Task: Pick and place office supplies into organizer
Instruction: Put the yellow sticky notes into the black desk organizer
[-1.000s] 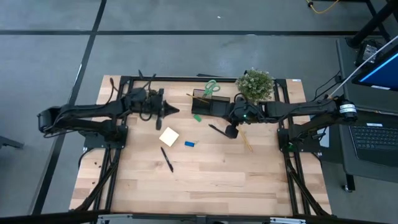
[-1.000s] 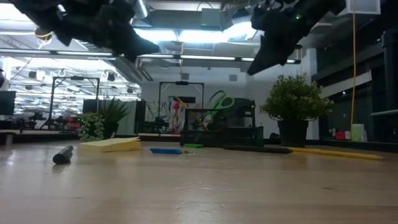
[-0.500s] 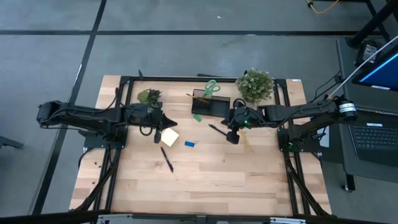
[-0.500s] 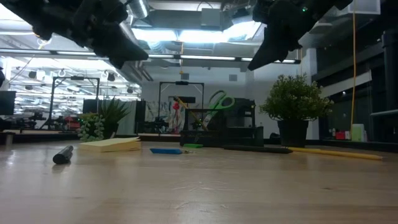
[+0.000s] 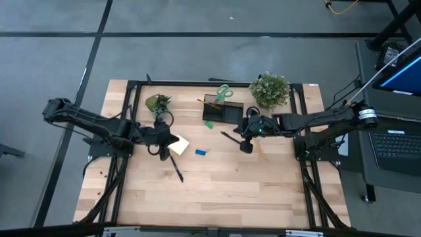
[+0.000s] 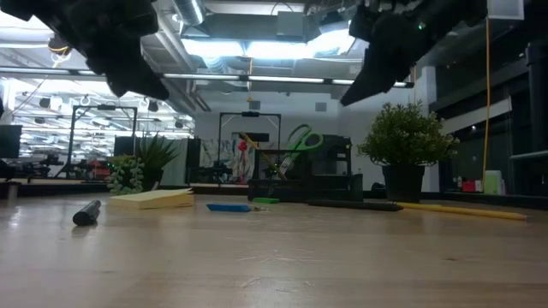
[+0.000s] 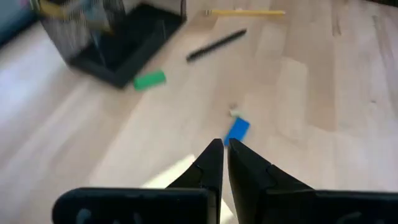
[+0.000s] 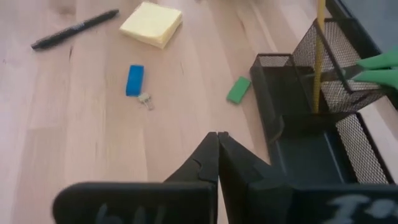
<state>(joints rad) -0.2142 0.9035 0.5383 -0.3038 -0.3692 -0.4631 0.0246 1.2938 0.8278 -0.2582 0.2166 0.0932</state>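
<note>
sticky pad (image 5: 179,145) is your next pick: left gripper (image 5: 167,143) hovers over it, narrow and empty; right gripper (image 5: 245,143) closed, empty. widen, then descend.

Left claw (image 5: 172,143) swung from near the small plant (image 5: 158,103) down to over the sticky-note pad (image 5: 179,145); right claw (image 5: 245,146) shifted slightly.

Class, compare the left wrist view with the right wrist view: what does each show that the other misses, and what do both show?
Only the left wrist view shows the yellow pencil lying on the table. Only the right wrist view shows the yellow sticky-note pad whole, and a pencil standing in the organizer. Both show the blue eraser, green eraser, a black pen and the organizer.
</note>
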